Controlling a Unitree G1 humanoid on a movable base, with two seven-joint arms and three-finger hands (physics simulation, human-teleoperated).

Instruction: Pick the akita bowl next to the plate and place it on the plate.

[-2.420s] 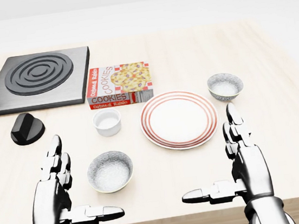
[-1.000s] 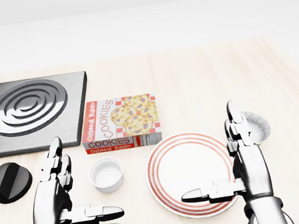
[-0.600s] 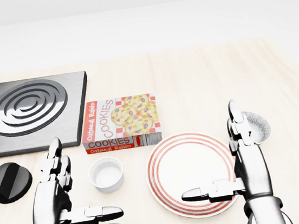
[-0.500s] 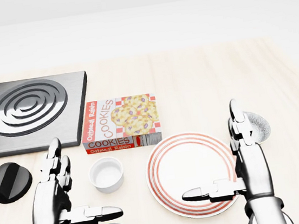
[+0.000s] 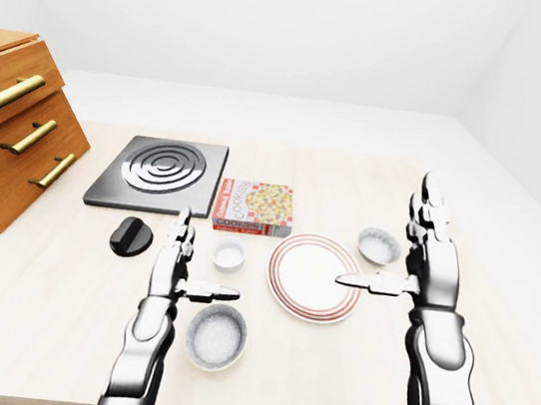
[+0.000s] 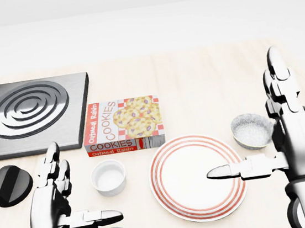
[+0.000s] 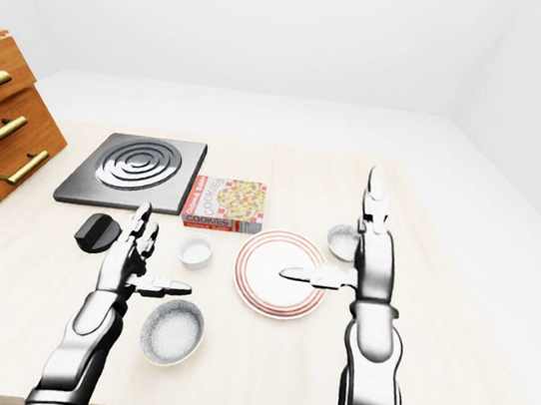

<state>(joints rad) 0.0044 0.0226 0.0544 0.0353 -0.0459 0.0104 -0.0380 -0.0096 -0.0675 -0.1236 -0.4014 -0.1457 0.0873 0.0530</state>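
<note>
The bowl (image 6: 252, 130) sits upright on the table (image 6: 203, 74), just beside the plate's (image 6: 189, 183) right rim in the head view. The right hand (image 6: 298, 143) stands wide open to the bowl's right, fingers straight up and thumb stretched left over the plate, holding nothing. The left hand (image 6: 50, 207) is also spread and empty, near a second bowl (image 5: 216, 336).

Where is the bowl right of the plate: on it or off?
Off. The bowl stands upright on the table beside the plate's right edge; the right hand is open next to it, not gripping.
</note>
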